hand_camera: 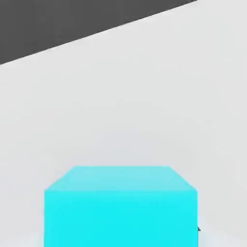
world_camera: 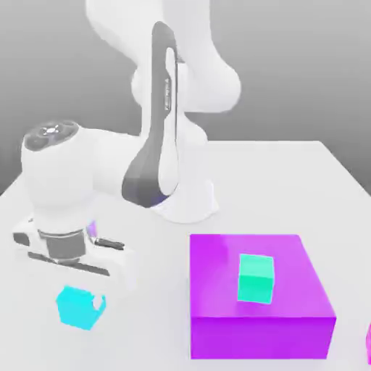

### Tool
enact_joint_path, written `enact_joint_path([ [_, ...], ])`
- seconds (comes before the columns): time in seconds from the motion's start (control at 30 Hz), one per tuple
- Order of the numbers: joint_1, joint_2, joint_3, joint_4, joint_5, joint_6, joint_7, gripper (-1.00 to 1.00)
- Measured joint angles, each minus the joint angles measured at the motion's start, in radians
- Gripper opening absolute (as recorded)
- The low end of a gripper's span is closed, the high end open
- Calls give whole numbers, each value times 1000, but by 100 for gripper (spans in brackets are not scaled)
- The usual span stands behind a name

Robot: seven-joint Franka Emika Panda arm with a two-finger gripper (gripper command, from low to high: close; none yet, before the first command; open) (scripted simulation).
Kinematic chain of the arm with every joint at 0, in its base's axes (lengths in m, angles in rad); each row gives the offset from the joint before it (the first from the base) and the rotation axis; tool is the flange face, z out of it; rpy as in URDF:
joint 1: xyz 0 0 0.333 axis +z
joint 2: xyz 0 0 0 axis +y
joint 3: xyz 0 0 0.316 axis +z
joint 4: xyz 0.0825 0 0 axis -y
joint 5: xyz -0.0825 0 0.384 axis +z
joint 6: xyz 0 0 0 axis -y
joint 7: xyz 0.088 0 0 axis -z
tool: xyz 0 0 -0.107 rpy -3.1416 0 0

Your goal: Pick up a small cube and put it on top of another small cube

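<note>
A white table (world_camera: 290, 181) under a plain grey background, with one white robot arm (world_camera: 163, 130) standing at its far middle.

At the exterior view's left, the arm bends down low over the table and its gripper (world_camera: 72, 279) is at a cyan cube (world_camera: 80, 306), just above the table. I cannot tell if the fingers are closed on the cube or apart around it. In the hand view the cyan cube (hand_camera: 120, 207) is very close to the camera, with bare white table behind it. More to the right stands a big purple block (world_camera: 261, 297), flat on the table. On its top face lies a small green cube (world_camera: 256, 278), a little right of the middle. At the far right edge a small piece of another magenta thing (world_camera: 368, 344) is visible.
</note>
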Motion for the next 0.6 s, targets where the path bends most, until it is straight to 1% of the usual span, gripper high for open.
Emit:
enact_joint_path([
  [0.2, 213, -196, 109, -12, -36, -183, -269, -100],
  [0.33, 298, -321, 173, -22, -66, -295, -448, -100],
  [0.4, 319, -304, 189, -41, -75, -258, -487, -100],
  [0.47, 323, -253, 194, -63, -81, -183, -495, -100],
  [0.5, 324, -236, 195, -71, -83, -160, -495, 100],
  [0.6, 324, -236, 195, -71, -83, -160, -495, 100],
])
